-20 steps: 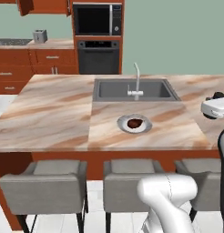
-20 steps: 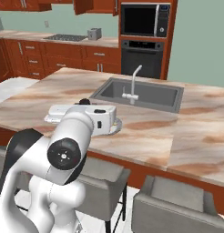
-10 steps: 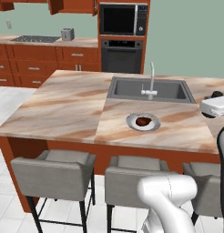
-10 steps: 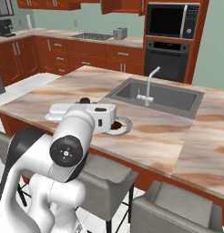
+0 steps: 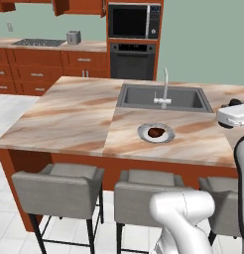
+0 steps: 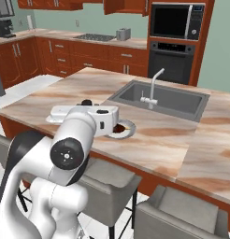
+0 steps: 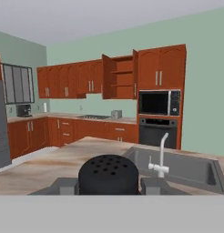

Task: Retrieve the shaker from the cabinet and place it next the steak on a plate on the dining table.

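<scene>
1. My pincer (image 7: 109, 185) is clamped on the shaker (image 7: 109, 174), whose perforated black top sits between the fingers in the hand view.
2. I judge this the carry step: the cabinet (image 7: 119, 77) stands open on the far wall.
3. The steak (image 5: 155, 132) lies on the plate (image 5: 143, 130), near the sink (image 5: 139, 96) on the bench (image 5: 74, 114).
4. Next, I should swing over and lower the shaker beside the steak.

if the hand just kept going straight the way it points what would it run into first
Probably the faucet over the sink, slightly right of its line. The hand, shut on the shaker, points level across the dining table; if it clears those, the far cabinets. Depth is unclear.
</scene>
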